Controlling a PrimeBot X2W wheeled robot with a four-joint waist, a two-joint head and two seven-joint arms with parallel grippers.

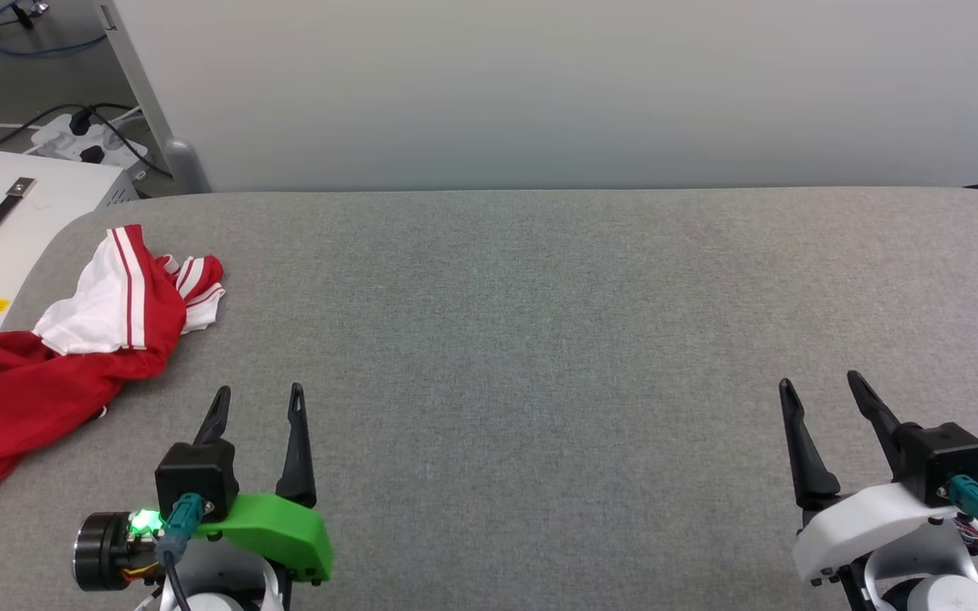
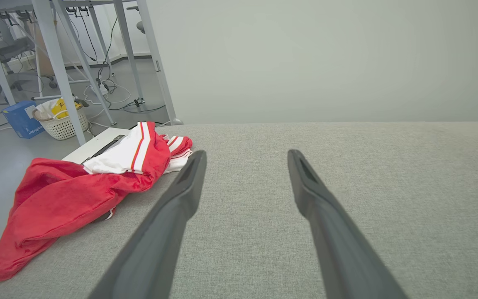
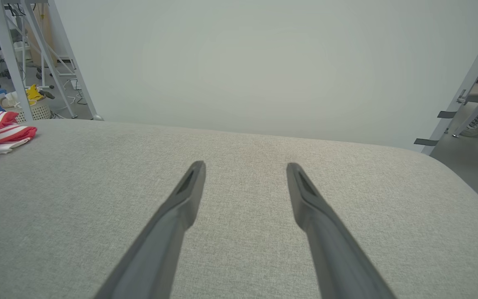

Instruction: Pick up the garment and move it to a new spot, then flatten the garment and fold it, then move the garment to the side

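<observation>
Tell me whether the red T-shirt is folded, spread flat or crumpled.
Crumpled: the garment lies bunched in a heap at the left edge of the table, a white sleeve flopped over its wrinkled red body.

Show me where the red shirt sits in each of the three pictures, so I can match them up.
Head view: the shirt lies crumpled at the left edge, on the grey table.
Left wrist view: the shirt is at the left, near the table's corner.
Right wrist view: the shirt's striped end pokes in at the far left edge.
Shared landmark: the slanted metal leg standing just behind the shirt.
</observation>
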